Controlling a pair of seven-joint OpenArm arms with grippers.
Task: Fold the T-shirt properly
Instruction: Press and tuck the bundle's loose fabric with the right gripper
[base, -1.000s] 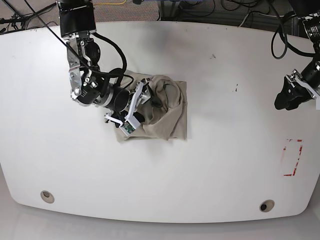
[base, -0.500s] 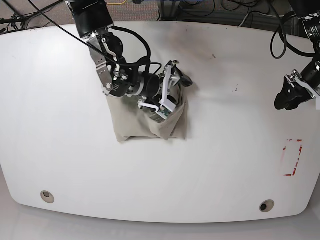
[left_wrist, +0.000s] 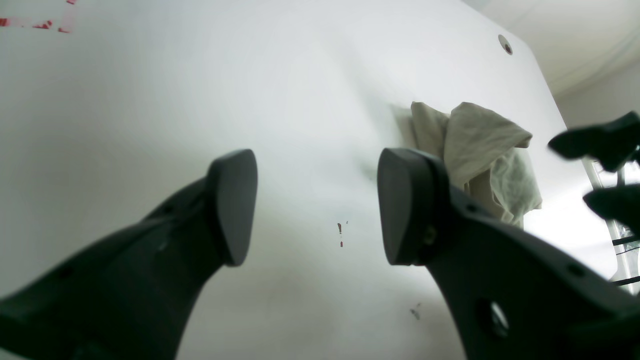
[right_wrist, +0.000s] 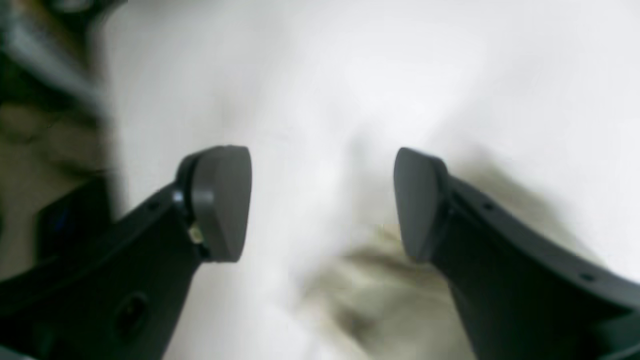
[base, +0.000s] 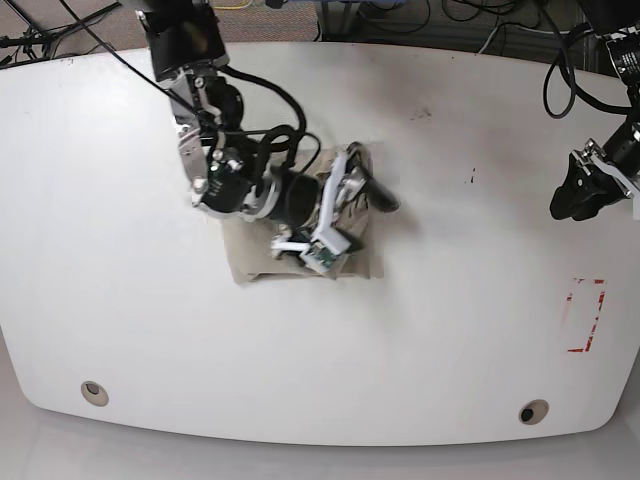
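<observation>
White table (base: 430, 330), T-shirt (base: 365, 262) bunched into a rough folded bundle left of centre in the base view, lying on the tabletop. Most of it is covered by the right arm (base: 215, 170), which reaches down from the top edge and lies across the cloth. Only the lower and right edges of the shirt show clearly there, plus a part by the arm's right side, at the top.

Right gripper (base: 375, 195) sits over the shirt's right edge, pointing right toward the open table. In its wrist view the right gripper (right_wrist: 320, 200) has both dark fingers spread wide with table and some cloth between them, nothing pinched. That view is blurred; beige cloth (right_wrist: 390, 305) shows low in the frame, below and beyond the fingertips, partly in the gap between them (contact with the fabric can't be judged from this blur).

Left gripper (base: 585, 190) is far off at the table's right edge, well apart from the shirt. From its wrist camera the left gripper (left_wrist: 315, 205) is also wide, empty, only white table in the gap. The shirt (left_wrist: 480, 150) shows in the distance past the right-hand finger, a crumpled pale heap with one fold standing up. Dark blurred parts of the other arm (left_wrist: 605, 150) poke in at that frame's right edge.

Red tape marks (base: 585, 315) form a broken rectangle on the table near the right side, below the left gripper. Two round holes (base: 95, 392) near the front edge, one at each side. Cables (base: 440, 20) run behind the table's far edge.
</observation>
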